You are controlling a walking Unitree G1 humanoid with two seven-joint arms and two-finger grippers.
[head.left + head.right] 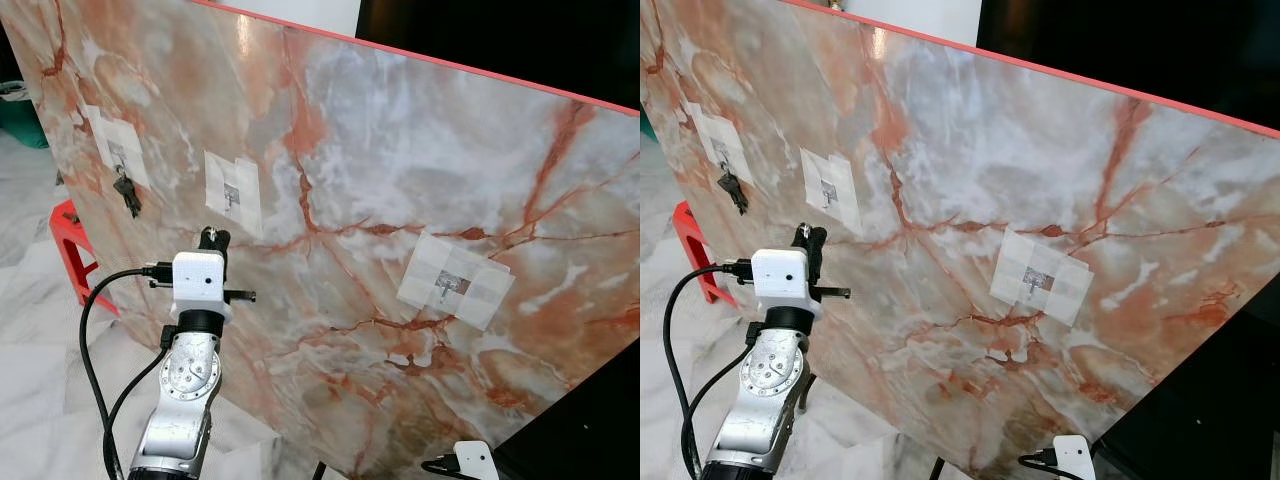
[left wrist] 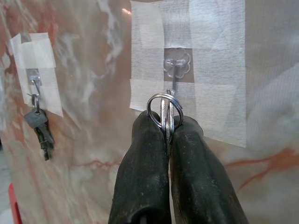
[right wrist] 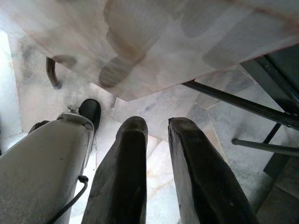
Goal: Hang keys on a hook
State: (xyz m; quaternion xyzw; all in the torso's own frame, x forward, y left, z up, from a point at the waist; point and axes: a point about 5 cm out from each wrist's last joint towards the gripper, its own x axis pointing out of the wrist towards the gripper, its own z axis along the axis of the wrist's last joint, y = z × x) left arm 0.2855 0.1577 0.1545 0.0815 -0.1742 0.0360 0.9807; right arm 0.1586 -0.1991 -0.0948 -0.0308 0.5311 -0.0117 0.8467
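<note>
Nearest to me, my right pincer (image 3: pixel 156 140) is hanging low beside my leg, its two black fingers standing slightly apart and gripping nothing, pointing down at the pale marble floor (image 3: pixel 154 158) under the lower edge of the board.

Farther out, my left pincer (image 2: pixel 168 135) is reaching up on a raised silver arm, fingers pressed together and clamped on the silver key ring with its keys (image 2: pixel 164 112). The ring is sitting just under the small clear plastic hook on its white tape patch (image 2: pixel 176 70), touching or nearly touching the hook's stem; I cannot tell whether it is over the tip.

Behind it, the large tilted pink-and-grey marble-patterned board with a red rim (image 1: pixel 400 150) is filling the background. A dark bunch of keys (image 1: pixel 127 195) is already hanging from the taped hook to the left, and another taped hook (image 1: pixel 450 282) is standing free to the right. A red plastic stool (image 1: pixel 75 245) is sitting by the board's left edge.
</note>
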